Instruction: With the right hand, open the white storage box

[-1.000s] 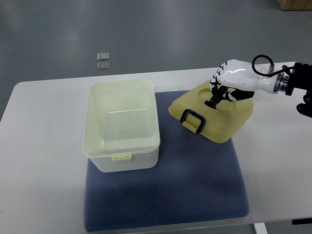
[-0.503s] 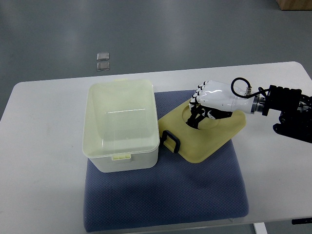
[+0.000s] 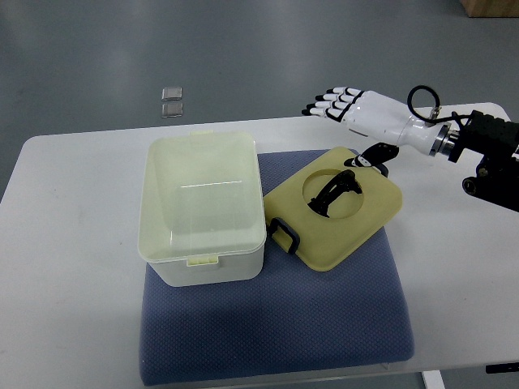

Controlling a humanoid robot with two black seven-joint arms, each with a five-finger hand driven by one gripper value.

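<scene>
Lying flat on blue mat [image 3: 276,340] beside open white storage box [image 3: 203,212]: lid [image 3: 334,212]. Hovering above, right hand [image 3: 357,113], fingers spread, holding nothing. Possibly risking catching lid handle [image 3: 332,193] if dropping.

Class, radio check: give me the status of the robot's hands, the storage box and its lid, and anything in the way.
Right hand open, holding nothing, above the table's far edge. Left hand not in view. Box open; lid flat on the blue mat beside it. Nothing in the way.
</scene>
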